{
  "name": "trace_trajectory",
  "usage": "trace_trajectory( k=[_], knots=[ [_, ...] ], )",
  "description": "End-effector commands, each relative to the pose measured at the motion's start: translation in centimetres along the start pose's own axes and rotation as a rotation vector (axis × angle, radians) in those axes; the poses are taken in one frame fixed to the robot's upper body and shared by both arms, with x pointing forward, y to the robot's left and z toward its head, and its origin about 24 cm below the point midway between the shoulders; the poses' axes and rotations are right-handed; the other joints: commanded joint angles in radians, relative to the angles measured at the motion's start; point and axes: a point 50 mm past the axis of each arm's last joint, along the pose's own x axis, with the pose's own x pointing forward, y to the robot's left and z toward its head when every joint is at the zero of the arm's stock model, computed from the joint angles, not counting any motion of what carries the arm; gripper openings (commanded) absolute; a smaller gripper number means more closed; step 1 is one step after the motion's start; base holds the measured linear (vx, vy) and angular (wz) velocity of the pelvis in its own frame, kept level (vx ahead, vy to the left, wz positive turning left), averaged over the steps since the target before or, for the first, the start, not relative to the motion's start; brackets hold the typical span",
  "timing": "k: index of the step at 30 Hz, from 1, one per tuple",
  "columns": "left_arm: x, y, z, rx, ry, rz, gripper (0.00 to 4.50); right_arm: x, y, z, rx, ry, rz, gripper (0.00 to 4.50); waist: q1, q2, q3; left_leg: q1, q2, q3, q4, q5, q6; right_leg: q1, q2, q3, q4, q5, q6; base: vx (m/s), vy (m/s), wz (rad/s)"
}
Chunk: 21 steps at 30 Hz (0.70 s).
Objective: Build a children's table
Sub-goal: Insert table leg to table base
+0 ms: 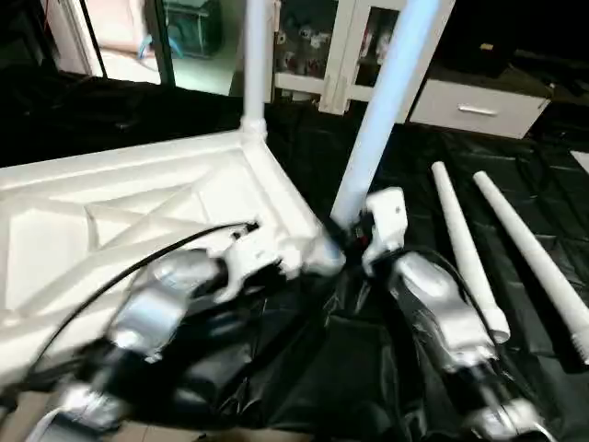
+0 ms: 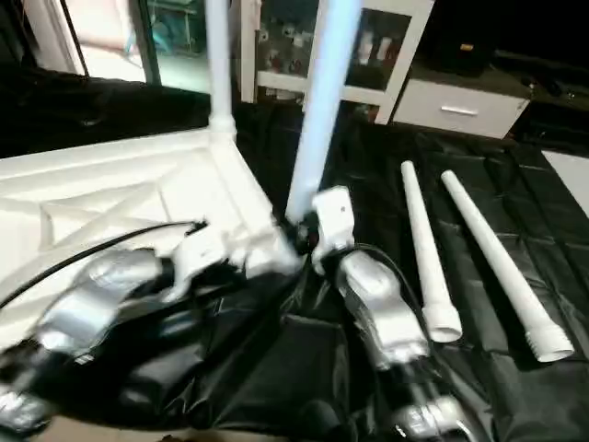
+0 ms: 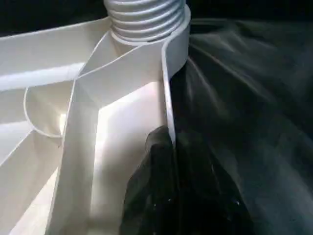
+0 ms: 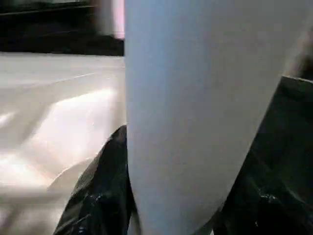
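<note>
The children's table top (image 1: 138, 207) lies upside down on the black sheet, ribbed underside up. One white leg (image 1: 255, 64) stands upright in its far corner socket. A second leg (image 1: 382, 110) rises from the near right corner, leaning right, and its threaded end (image 3: 146, 19) sits at the socket. My right gripper (image 1: 352, 232) is shut on this leg just above its base, with a black finger (image 4: 100, 191) on each side of the tube. My left gripper (image 1: 275, 271) is shut on the top's rim (image 3: 168, 98) beside that corner. Two loose legs (image 1: 469, 249) (image 1: 534, 253) lie to the right.
The black sheet (image 1: 414, 166) covers the work table and is bunched under my forearms. White cabinets with glass doors (image 1: 350, 46) and a white drawer unit (image 1: 479, 106) stand behind. A black cable (image 1: 120, 267) runs along my left arm.
</note>
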Motion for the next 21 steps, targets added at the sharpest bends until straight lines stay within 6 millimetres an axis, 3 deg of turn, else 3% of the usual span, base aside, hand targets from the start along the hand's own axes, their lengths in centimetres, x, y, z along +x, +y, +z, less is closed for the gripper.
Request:
trace_trajectory(
  k=[1, 2, 5, 6, 7, 9, 11, 12, 14, 15, 19, 21],
  knots=[
    [1.3, -1.0, 1.4, 0.015, -0.020, -0.009, 0.00, -2.6, -3.5, -6.7, 0.013, 0.314, -0.251, 1.85, -0.012, 0.014, -0.017, 0.038, 0.072, -0.042, -0.094, -0.510, -0.036, -0.025, -0.067, 0.035, -0.094, -0.602, -0.066, 0.000, 0.000, 0.00],
    [2.0, -1.1, 2.3, 0.004, -0.034, 0.021, 0.00, -2.3, -3.5, -6.7, 0.030, 0.313, -0.290, 1.85, -0.012, 0.012, -0.015, 0.027, 0.075, -0.042, -0.098, -0.493, -0.036, -0.017, -0.068, 0.035, -0.091, -0.550, -0.073, 0.000, 0.000, 0.00],
    [3.6, -1.5, 5.0, -0.005, -0.076, 0.055, 0.00, -1.5, -2.7, -6.6, 0.065, 0.309, -0.307, 1.85, -0.005, 0.010, -0.017, 0.035, 0.072, -0.030, -0.092, -0.473, -0.033, -0.022, -0.066, 0.037, -0.091, -0.493, -0.079, 0.000, 0.000, 0.00],
    [3.7, -1.6, 5.2, -0.009, -0.079, 0.058, 0.00, -1.5, -2.7, -6.6, 0.062, 0.308, -0.307, 1.85, -0.004, 0.009, -0.019, 0.031, 0.073, -0.030, -0.092, -0.455, -0.030, -0.018, -0.068, 0.037, -0.089, -0.475, -0.083, 0.000, 0.000, 0.00],
    [4.0, -1.6, 6.0, -0.021, -0.095, 0.067, 0.00, -1.2, -2.5, -6.4, 0.053, 0.303, -0.305, 1.85, -0.005, 0.006, -0.021, 0.018, 0.074, -0.028, -0.093, -0.409, -0.024, -0.007, -0.069, 0.038, -0.080, -0.423, -0.091, 0.000, 0.000, 0.00],
    [4.0, -1.5, 6.3, -0.013, -0.091, 0.067, 0.00, -1.0, -2.6, -6.2, 0.052, 0.292, -0.322, 1.85, 0.000, 0.010, -0.026, 0.012, 0.076, -0.019, -0.091, -0.319, -0.014, 0.001, -0.069, 0.037, -0.068, -0.297, -0.114, 0.000, 0.000, 0.00],
    [3.9, -1.3, 5.9, -0.006, -0.075, 0.063, 0.00, -0.9, -2.7, -6.1, 0.061, 0.280, -0.321, 1.85, 0.001, 0.011, -0.028, 0.002, 0.076, -0.017, -0.092, -0.258, -0.001, 0.013, -0.070, 0.034, -0.056, -0.228, -0.130, 0.000, 0.000, 0.00],
    [3.9, -1.3, 5.7, -0.007, -0.067, 0.064, 0.00, -0.8, -2.6, -6.1, 0.065, 0.278, -0.320, 1.85, 0.001, 0.012, -0.027, 0.003, 0.077, -0.016, -0.093, -0.272, -0.002, 0.012, -0.069, 0.033, -0.059, -0.241, -0.131, 0.000, 0.000, 0.00],
    [3.8, -1.2, 5.4, -0.005, -0.054, 0.066, 0.00, -0.7, -2.6, -6.0, 0.079, 0.268, -0.312, 1.85, -0.006, 0.012, -0.021, 0.015, 0.072, -0.021, -0.093, -0.459, -0.028, -0.010, -0.068, 0.030, -0.078, -0.429, -0.098, 0.000, 0.000, 0.00],
    [3.7, -1.1, 5.1, -0.010, -0.050, 0.067, 0.00, -0.6, -2.5, -5.9, 0.078, 0.259, -0.298, 1.85, -0.009, 0.013, -0.022, 0.016, 0.071, -0.029, -0.094, -0.507, -0.031, -0.013, -0.070, 0.028, -0.084, -0.494, -0.076, 0.000, 0.000, 0.00],
    [3.5, -1.0, 4.8, -0.017, -0.043, 0.071, 0.00, -0.4, -2.3, -5.5, 0.079, 0.237, -0.277, 1.85, -0.012, 0.012, -0.021, 0.015, 0.071, -0.034, -0.095, -0.532, -0.030, -0.018, -0.071, 0.025, -0.091, -0.523, -0.054, 0.000, 0.000, 0.00],
    [3.4, -1.0, 4.6, -0.021, -0.040, 0.070, 0.00, -0.2, -2.0, -5.2, 0.077, 0.216, -0.235, 2.41, -0.012, 0.011, -0.022, 0.010, 0.071, -0.034, -0.096, -0.518, -0.024, -0.015, -0.072, 0.026, -0.089, -0.513, -0.057, 0.000, 0.000, 0.00]
  ],
)
